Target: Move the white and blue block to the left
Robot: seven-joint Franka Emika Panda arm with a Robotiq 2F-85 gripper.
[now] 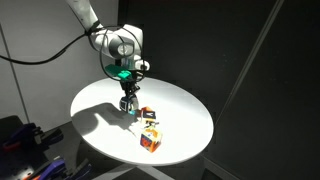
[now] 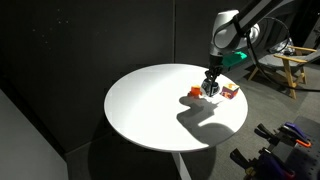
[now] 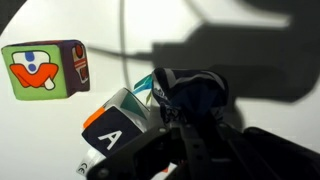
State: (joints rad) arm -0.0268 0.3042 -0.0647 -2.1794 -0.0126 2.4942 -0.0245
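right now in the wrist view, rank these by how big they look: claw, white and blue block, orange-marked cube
1. claw: looks largest, its dark bulk fills the lower right.
2 and 3, not ranked: white and blue block and orange-marked cube look about alike, and the claw hides part of the block.

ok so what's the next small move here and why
Probably a small lift: the hand looks shut on the white and blue block above the table, and the orange-and-white cube and a reddish cube stand close.
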